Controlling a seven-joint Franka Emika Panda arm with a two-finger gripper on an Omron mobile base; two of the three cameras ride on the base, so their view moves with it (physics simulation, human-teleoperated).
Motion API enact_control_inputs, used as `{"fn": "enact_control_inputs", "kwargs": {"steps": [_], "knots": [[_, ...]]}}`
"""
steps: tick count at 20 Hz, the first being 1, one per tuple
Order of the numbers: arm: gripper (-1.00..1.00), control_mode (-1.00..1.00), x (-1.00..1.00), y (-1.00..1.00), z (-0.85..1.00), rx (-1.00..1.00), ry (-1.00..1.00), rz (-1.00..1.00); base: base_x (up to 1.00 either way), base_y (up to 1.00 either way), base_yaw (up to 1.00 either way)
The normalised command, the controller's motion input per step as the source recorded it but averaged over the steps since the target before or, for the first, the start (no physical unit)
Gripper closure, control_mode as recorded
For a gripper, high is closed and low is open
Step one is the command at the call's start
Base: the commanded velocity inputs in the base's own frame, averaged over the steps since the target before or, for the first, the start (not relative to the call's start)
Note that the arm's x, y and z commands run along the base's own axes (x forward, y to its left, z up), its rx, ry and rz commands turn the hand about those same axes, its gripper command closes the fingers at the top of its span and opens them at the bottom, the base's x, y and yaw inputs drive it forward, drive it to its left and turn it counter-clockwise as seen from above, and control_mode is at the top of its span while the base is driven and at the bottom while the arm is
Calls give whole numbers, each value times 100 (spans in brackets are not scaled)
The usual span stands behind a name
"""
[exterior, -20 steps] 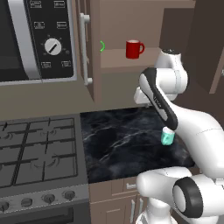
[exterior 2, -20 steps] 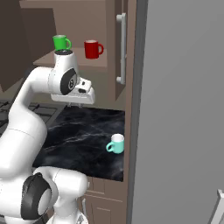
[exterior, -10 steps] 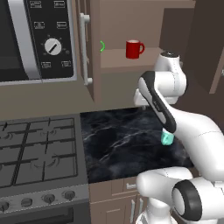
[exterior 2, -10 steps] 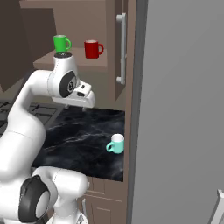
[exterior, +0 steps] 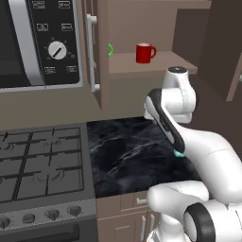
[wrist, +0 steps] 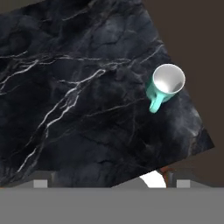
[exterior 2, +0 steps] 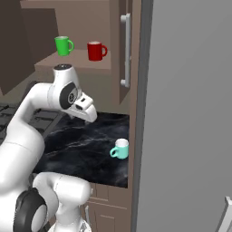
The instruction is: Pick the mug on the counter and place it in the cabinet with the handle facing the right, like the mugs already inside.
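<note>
The teal mug (exterior 2: 120, 149) stands upright on the black marble counter (exterior 2: 77, 147), near its right front corner; its handle (exterior 2: 112, 152) points left. From above, the mug (wrist: 165, 85) sits upper right on the counter (wrist: 78, 87), its handle (wrist: 155, 104) angled down-left. My gripper (wrist: 111, 183) hovers above the counter, left of the mug and apart from it, open with nothing between the fingertips (wrist: 40, 183). The hand (exterior 2: 86, 109) hangs over the counter's middle, toward the front. A teal sliver of the mug (exterior: 179, 154) peeks past my arm. The cabinet (exterior 2: 77, 61) stands open above.
A red mug (exterior 2: 95, 50) and a green mug (exterior 2: 63, 45) sit on the cabinet shelf, handles to the right. The open door with its silver bar (exterior 2: 126, 50) hangs right of them. A tall grey panel (exterior 2: 190, 113) borders the counter's right; stovetop (exterior: 38, 165) and microwave (exterior: 38, 42) lie left.
The jaws have spread from partly closed to wide open. The hand has dropped and shifted slightly left over the counter. The mug has not moved.
</note>
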Motion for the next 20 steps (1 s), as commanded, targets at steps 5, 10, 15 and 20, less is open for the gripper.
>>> {"fn": "enact_control_inputs", "kwargs": {"steps": [5, 10, 15, 20], "knots": [[-100, -100, 0, -17, -43, 0, 0, -22, 0, 0, 0], [-100, -100, 0, -24, -48, 0, 0, -14, 0, 0, 0], [-100, -100, 1, -25, -49, 0, 0, -8, 0, 0, 0], [-100, -100, 10, -26, -54, 0, 0, -4, 0, 0, 0]]}}
